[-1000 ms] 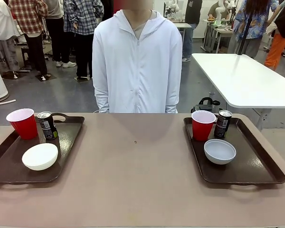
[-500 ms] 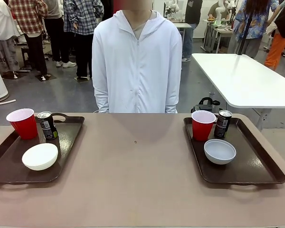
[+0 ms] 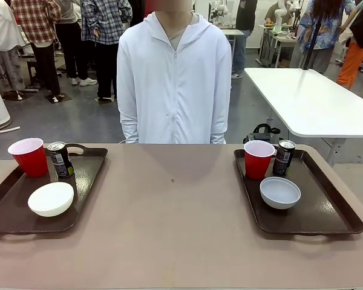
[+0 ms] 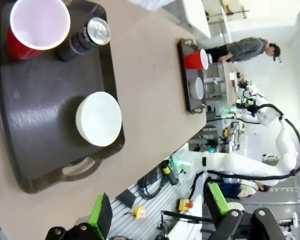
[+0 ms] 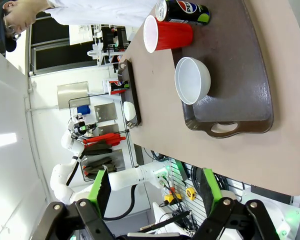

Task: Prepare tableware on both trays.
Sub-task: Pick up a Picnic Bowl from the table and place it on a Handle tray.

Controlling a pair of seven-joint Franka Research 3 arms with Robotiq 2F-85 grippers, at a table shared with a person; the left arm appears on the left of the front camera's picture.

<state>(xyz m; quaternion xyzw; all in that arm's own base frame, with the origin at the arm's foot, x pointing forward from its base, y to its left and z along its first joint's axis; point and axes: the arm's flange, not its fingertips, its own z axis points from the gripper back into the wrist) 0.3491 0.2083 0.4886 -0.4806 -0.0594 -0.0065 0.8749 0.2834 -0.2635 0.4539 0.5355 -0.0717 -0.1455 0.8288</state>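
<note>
The left tray (image 3: 12,208) carries a red cup (image 3: 29,157), a dark can (image 3: 60,159) and a white bowl (image 3: 51,199). On the right tray (image 3: 327,211) stand a red cup (image 3: 258,159), a dark can (image 3: 284,157) and a pale grey bowl (image 3: 280,192). My left gripper (image 4: 157,220) hangs open high above the near end of the left tray (image 4: 40,125), nothing between its green pads. My right gripper (image 5: 154,195) is open too, high above the near end of the right tray (image 5: 240,90), where the cup (image 5: 165,34), can (image 5: 182,11) and bowl (image 5: 192,80) also show.
A person in a white zip jacket (image 3: 174,78) stands at the far side of the brown table (image 3: 169,217), hands out of sight. A white table (image 3: 308,99) stands behind on the right. Other people stand farther back.
</note>
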